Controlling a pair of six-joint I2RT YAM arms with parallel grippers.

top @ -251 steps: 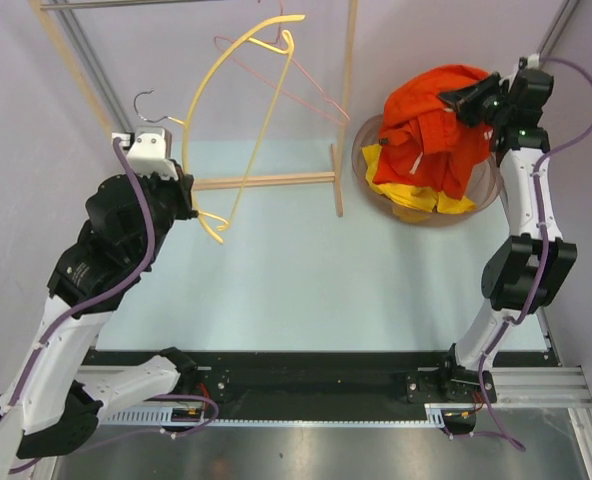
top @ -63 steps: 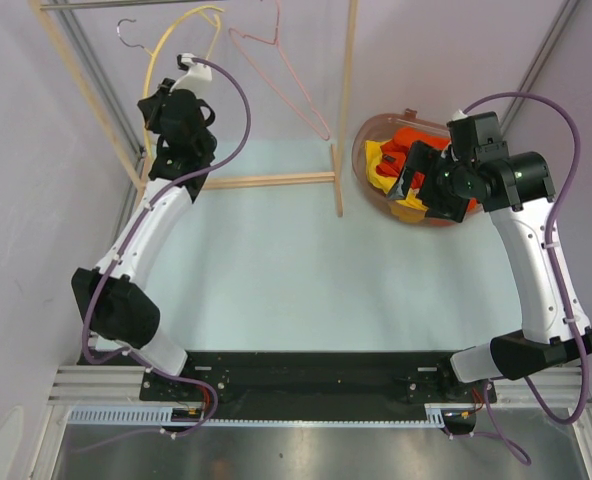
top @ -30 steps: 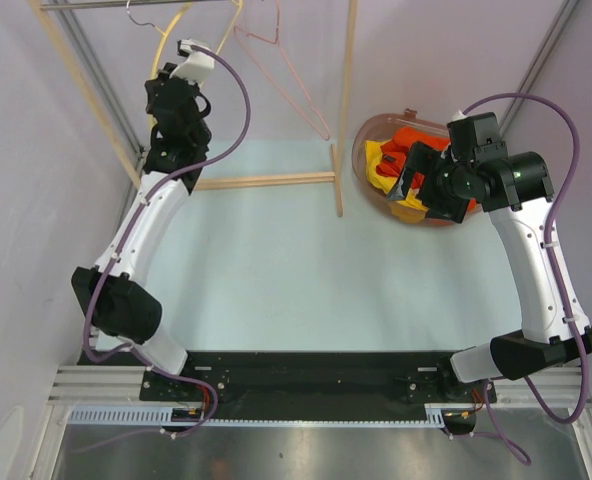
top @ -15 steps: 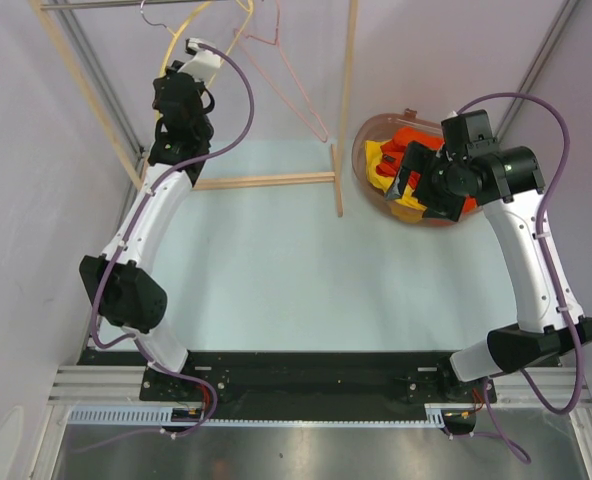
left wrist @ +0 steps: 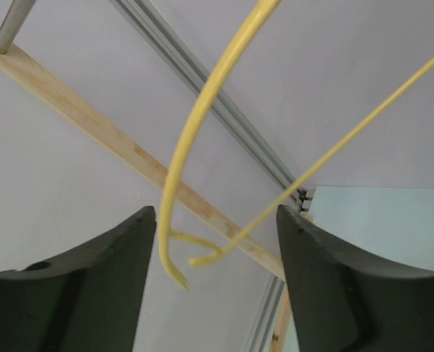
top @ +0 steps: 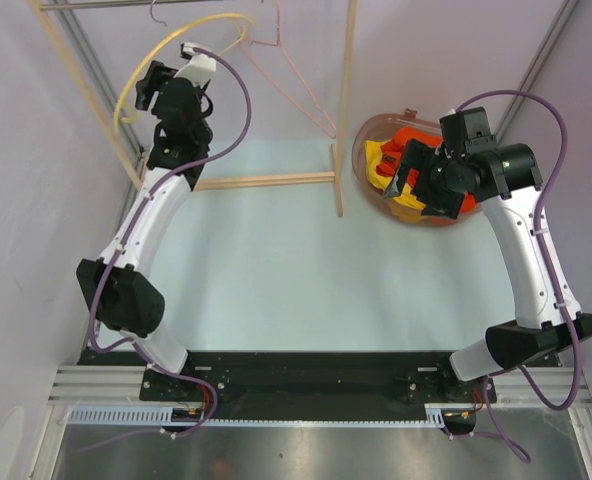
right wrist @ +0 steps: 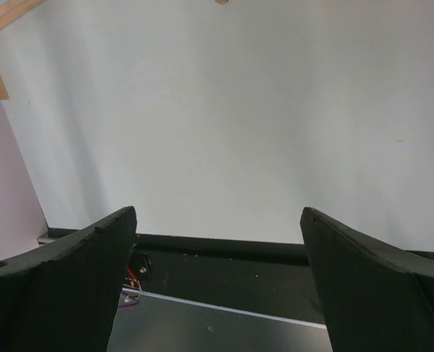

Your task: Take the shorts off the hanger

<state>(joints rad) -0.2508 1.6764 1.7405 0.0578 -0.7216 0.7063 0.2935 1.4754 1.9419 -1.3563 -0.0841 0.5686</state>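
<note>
Right gripper (right wrist: 217, 213), jaws apart and empty, hangs high over the table; left gripper (left wrist: 215, 213), parted, straddles the hanger (left wrist: 174, 147).

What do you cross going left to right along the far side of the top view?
yellow hanger → pink hanger → wooden rack post → basket holding the shorts

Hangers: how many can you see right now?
2. The yellow hanger is at far left, its end between the open fingers of the left gripper. The pink hanger hangs just right of it. None looks hidden.
</note>
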